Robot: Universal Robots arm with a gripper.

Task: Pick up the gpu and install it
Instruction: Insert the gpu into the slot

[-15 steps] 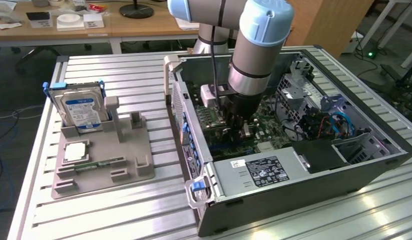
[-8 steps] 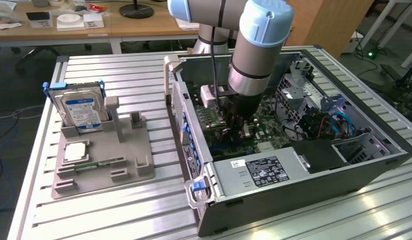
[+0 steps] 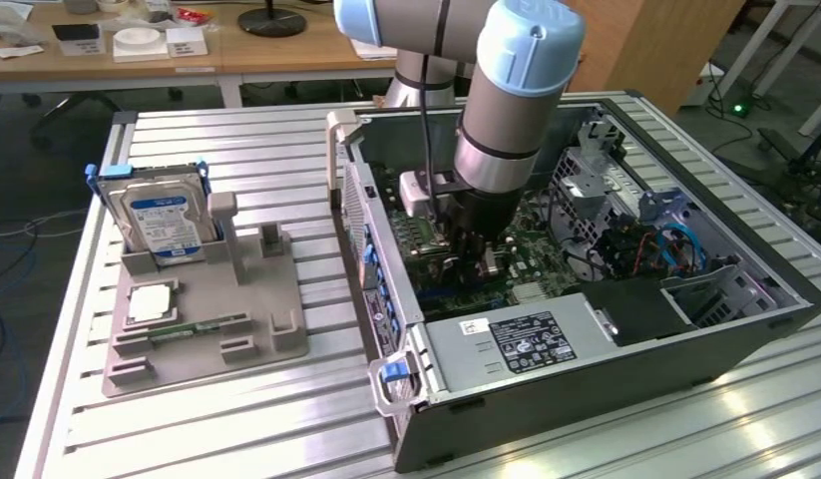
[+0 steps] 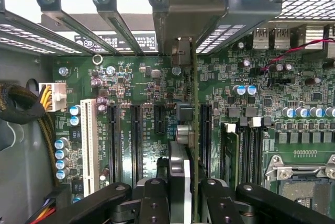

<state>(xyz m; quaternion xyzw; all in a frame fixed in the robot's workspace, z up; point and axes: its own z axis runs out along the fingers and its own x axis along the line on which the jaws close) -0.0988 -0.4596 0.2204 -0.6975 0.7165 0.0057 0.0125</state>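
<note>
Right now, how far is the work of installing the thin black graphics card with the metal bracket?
Done: the thin black card is picked up; the grey holder tray holds only the silver hard drive and small parts. In hand: the gripper grips the card edge-on over the green motherboard inside the open computer case, its bracket by the rear slots. Left: I cannot tell whether it is seated.

Evenly bright indoor lighting, soft glare streaks on ribbed metal bench (image 3: 223,419); blown-out white behind case slots, sharp motherboard (image 4: 157,109), blurred foreground.
</note>
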